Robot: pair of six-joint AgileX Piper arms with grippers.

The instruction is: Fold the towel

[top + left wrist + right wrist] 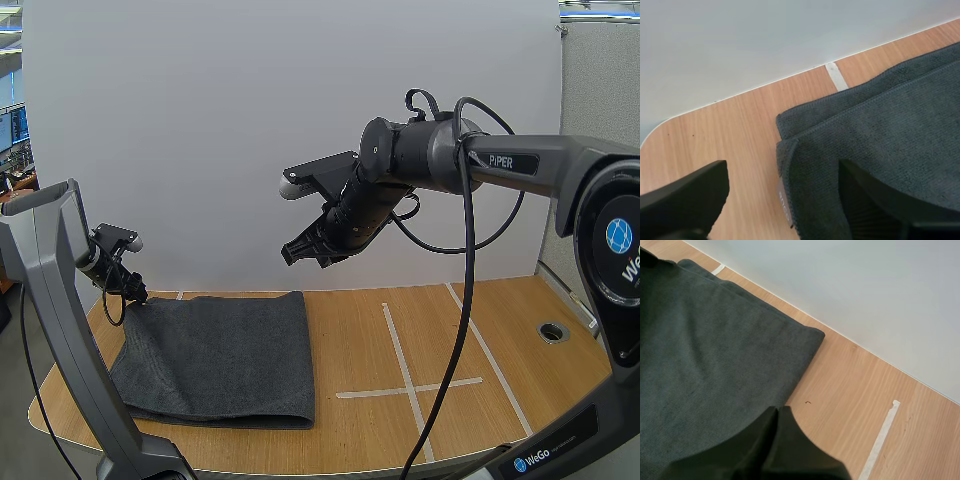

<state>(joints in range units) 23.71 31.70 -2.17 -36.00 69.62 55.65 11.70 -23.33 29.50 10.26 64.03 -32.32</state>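
High view, left edge, mid-height: left gripper (pixel 137 293) low at the far left corner of the towel (pixel 220 360). Left wrist view: fingers (pixel 690 195) spread apart, one over bare table (pixel 715 135), the other over the cloth; the towel corner with a small grey label (pixel 784 200) lies between them. Towel: dark grey, folded, flat on the table, lower left of frame. Centre, upper half: right gripper (pixel 300 252) raised well above the table, near the towel's right edge. Right wrist view: fingers pressed together, holding nothing. White tape lines (pixel 405 370) right of centre, lower half
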